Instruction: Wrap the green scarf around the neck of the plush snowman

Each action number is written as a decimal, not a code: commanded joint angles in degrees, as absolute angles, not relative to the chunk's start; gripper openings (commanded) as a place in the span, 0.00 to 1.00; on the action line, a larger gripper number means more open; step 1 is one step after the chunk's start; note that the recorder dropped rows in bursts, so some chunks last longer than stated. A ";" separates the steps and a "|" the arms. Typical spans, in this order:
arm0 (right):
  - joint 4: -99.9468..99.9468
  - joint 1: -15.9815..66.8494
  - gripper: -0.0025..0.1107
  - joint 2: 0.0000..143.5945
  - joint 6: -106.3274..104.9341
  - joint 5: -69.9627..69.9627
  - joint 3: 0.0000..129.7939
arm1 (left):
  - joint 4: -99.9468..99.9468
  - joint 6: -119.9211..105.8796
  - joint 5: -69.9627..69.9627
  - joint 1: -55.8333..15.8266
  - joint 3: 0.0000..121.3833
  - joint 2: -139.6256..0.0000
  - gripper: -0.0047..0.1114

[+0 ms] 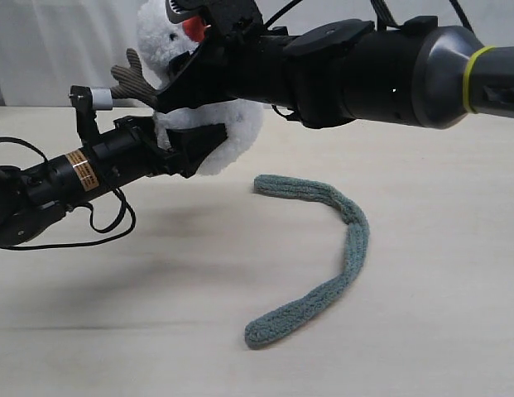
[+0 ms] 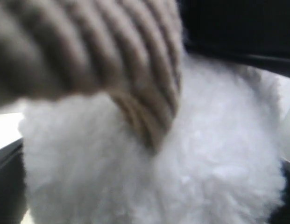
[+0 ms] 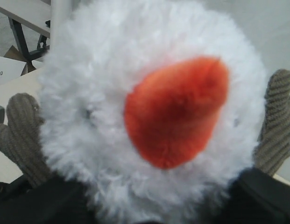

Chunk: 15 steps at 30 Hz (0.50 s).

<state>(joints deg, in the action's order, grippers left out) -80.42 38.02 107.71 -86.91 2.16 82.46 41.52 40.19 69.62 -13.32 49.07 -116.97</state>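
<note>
Plush snowman first: caught in the right claw, up by the head. Jaws partway shut there, sunk into the fluff on both sides. Neck hidden behind those jaws. Body ball lower down, between the wide-open jaws of the left claw; pressing or only cupping, cannot tell. Green scarf well off from both claws, flat on the table, held by nothing.

Step in hand, at a guess: getting the snowman steady, ready for the scarf. To do it well:
- Hold softly, because of the squashy, slippy fluff.
- Stand the snowman straight up.
- Free the neck: no room for a scarf under a claw.
- Leave the body to the left claw, then send the right claw for one end of the scarf.
- Lift that end high, to stop the long tail dragging.

Looks: white and very fluffy, a small ball on a big ball. Fat orange-red nose, pointing right at the right claw. Brown ribbed twig arms, one out on each side of that claw. Scarf dull green, fuzzy, long, bent in a curve, round at the ends.
</note>
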 commanded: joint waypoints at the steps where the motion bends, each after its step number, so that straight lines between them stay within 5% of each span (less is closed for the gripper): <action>1: -80.26 38.09 0.06 107.51 -86.23 0.43 82.55 | 38.74 42.08 69.96 -13.38 49.51 -116.99 0.94; 15: -80.26 38.09 0.06 107.51 -86.23 0.35 82.27 | 38.66 41.85 69.96 -13.38 49.51 -116.64 0.94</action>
<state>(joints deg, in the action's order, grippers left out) -80.42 38.02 107.71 -86.91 2.16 82.46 41.52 41.18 69.62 -13.32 49.07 -116.97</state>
